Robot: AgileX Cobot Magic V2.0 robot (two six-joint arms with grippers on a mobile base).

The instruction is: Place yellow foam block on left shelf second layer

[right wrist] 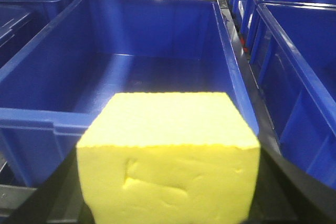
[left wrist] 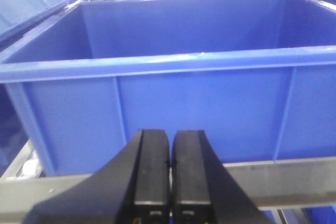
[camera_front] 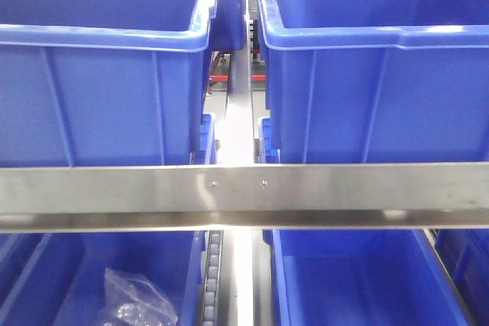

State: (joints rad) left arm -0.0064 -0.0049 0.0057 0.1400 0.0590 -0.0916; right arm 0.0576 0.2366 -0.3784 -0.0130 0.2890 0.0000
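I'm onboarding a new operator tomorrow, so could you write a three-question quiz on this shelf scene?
1. True or false: the yellow foam block already lies on the floor of the blue bin ahead of it.
2. How do the left gripper jaws stand? A) wide open B) closed together, holding nothing C) closed on foam
3. Fill in: in the front view, the lower left bin contains a crumpled clear ____.

Key: 1 false, it sits in the right gripper just short of the bin's near rim; 2 B; 3 plastic bag.
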